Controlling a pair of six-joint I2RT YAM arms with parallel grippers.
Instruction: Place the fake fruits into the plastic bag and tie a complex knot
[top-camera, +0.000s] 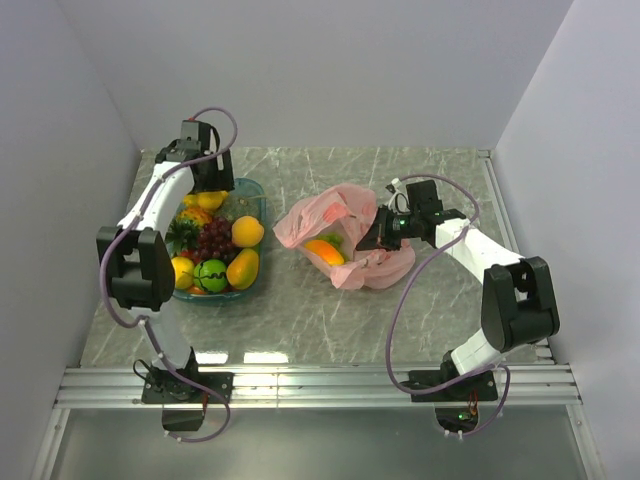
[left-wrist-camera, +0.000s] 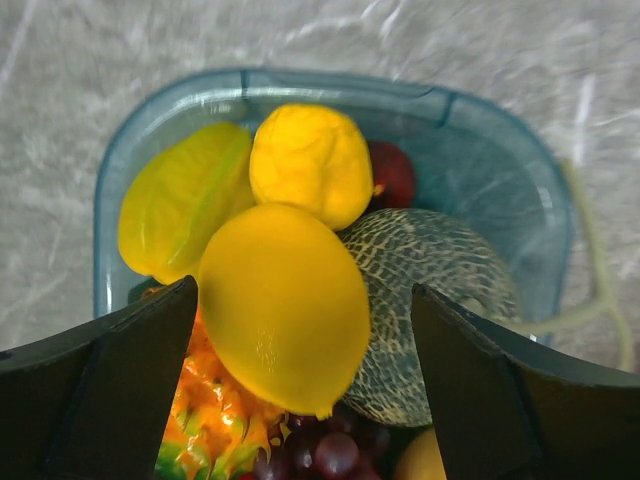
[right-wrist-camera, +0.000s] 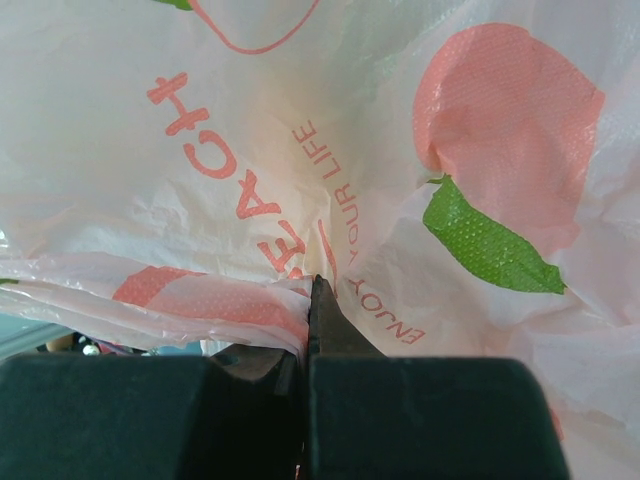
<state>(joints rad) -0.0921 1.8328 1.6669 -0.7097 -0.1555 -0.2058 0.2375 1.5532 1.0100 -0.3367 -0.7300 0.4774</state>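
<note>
The fake fruits lie in a clear teal tray (top-camera: 256, 192). My left gripper (top-camera: 211, 186) hangs open over the tray's far end. In the left wrist view the open left gripper (left-wrist-camera: 305, 385) straddles a yellow lemon (left-wrist-camera: 285, 300) without touching it. Around the lemon are a yellow round fruit (left-wrist-camera: 310, 165), a yellow-green starfruit (left-wrist-camera: 180, 200), a netted melon (left-wrist-camera: 435, 290), a red piece (left-wrist-camera: 393, 175) and purple grapes (left-wrist-camera: 325, 450). The pink plastic bag (top-camera: 340, 225) lies open at mid-table with an orange mango (top-camera: 323, 251) inside. My right gripper (top-camera: 377, 240) is shut on the bag's edge (right-wrist-camera: 200, 300). No knot shows.
The tray (left-wrist-camera: 340, 85) also holds an orange (top-camera: 247, 231), a small green watermelon (top-camera: 210, 274) and mangoes (top-camera: 242, 268) at its near end. The grey marble table (top-camera: 420, 170) has walls on three sides. A metal rail (top-camera: 320, 380) runs along the near edge.
</note>
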